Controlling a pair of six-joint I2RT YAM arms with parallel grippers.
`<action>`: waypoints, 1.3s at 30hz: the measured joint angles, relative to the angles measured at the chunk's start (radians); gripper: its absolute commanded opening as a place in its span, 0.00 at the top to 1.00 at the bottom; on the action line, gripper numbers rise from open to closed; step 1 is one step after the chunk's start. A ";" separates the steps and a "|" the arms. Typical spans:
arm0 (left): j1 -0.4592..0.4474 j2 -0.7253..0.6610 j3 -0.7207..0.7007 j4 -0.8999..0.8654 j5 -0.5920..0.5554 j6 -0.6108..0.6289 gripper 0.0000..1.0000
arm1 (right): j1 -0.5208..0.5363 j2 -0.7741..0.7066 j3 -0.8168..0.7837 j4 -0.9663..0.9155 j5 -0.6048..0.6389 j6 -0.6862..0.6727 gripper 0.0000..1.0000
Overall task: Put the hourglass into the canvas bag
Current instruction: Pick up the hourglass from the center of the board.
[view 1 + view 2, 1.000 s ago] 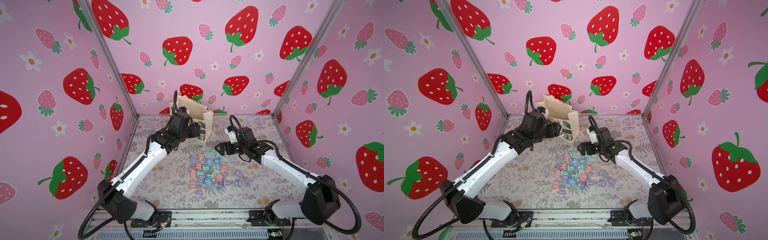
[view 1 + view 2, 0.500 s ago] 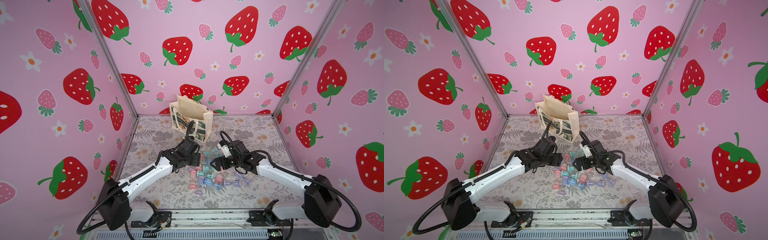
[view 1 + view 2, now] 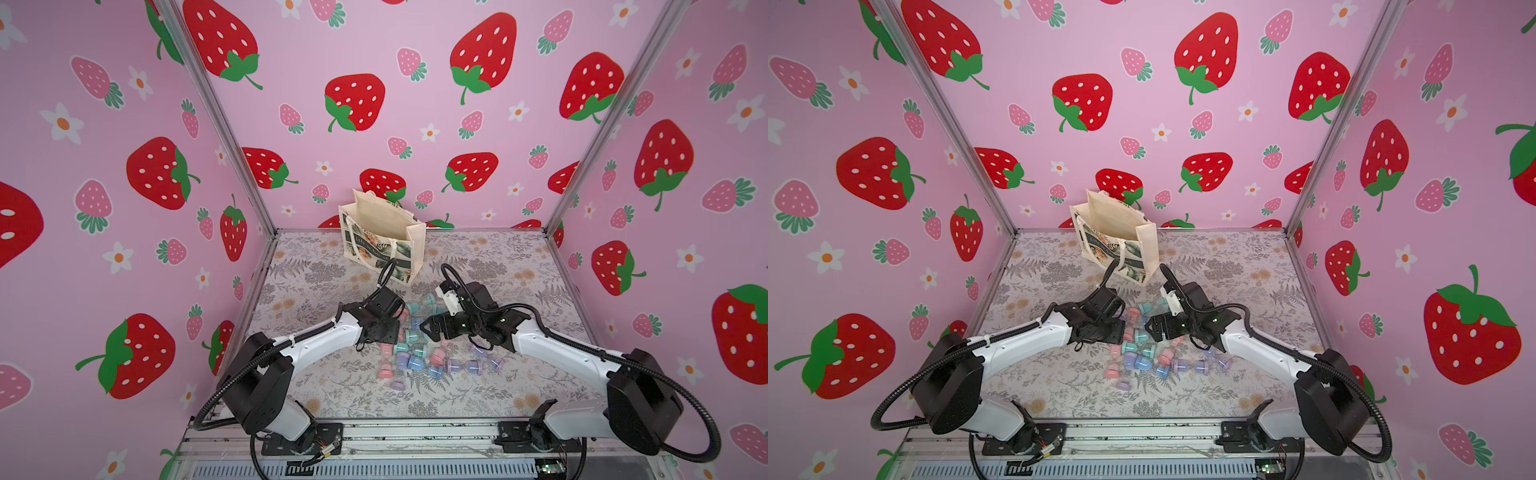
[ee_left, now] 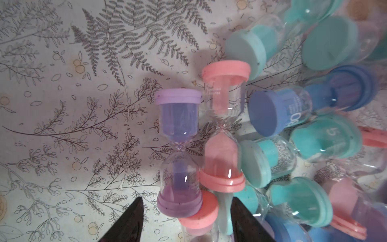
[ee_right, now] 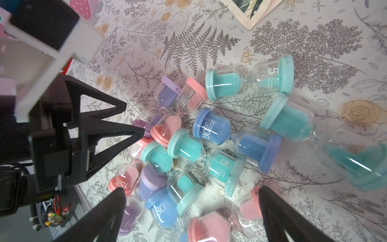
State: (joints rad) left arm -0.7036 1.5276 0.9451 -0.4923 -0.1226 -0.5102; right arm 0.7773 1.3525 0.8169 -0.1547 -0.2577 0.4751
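The canvas bag (image 3: 382, 237) (image 3: 1119, 243) stands open at the back of the table. Several hourglasses (image 3: 415, 353) (image 3: 1144, 353) with pink, purple, teal and blue caps lie in a heap mid-table. My left gripper (image 4: 187, 201) (image 3: 400, 331) is low at the heap's left edge and open. One end of a purple hourglass (image 4: 178, 146) and a pink cap (image 4: 199, 215) sit between its tips, untouched. A pink hourglass (image 4: 222, 146) lies beside the purple one. My right gripper (image 5: 190, 189) (image 3: 426, 328) hovers wide open over the heap, holding nothing.
The two grippers face each other closely across the heap; the left fingers (image 5: 140, 131) show in the right wrist view. Strawberry-print walls (image 3: 124, 208) enclose the table on three sides. The floral table cover (image 3: 316, 270) lies bare left of the bag.
Both arms moved lower. The left gripper came from the bag's mouth down to the heap's left edge. The right gripper stayed wide open.
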 measured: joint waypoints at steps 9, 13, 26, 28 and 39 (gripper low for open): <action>0.024 0.054 -0.021 0.027 0.000 -0.028 0.36 | 0.000 0.000 -0.002 0.011 0.003 0.002 0.01; 0.034 0.090 -0.021 0.043 0.000 -0.037 0.38 | 0.000 0.000 -0.002 0.014 0.003 0.002 0.01; 0.045 0.152 -0.021 0.077 0.000 -0.052 0.45 | 0.000 0.027 -0.001 0.019 0.012 0.002 0.01; 0.045 0.152 -0.021 0.077 0.000 -0.056 0.46 | 0.000 0.031 -0.001 0.019 0.013 0.001 0.01; 0.045 0.142 -0.030 0.074 0.003 -0.063 0.50 | 0.000 0.042 -0.001 0.019 0.022 0.000 0.01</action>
State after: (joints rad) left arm -0.6582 1.6695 0.9150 -0.4179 -0.1192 -0.5732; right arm 0.7773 1.3945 0.8162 -0.1356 -0.2359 0.4755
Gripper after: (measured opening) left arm 0.515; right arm 0.993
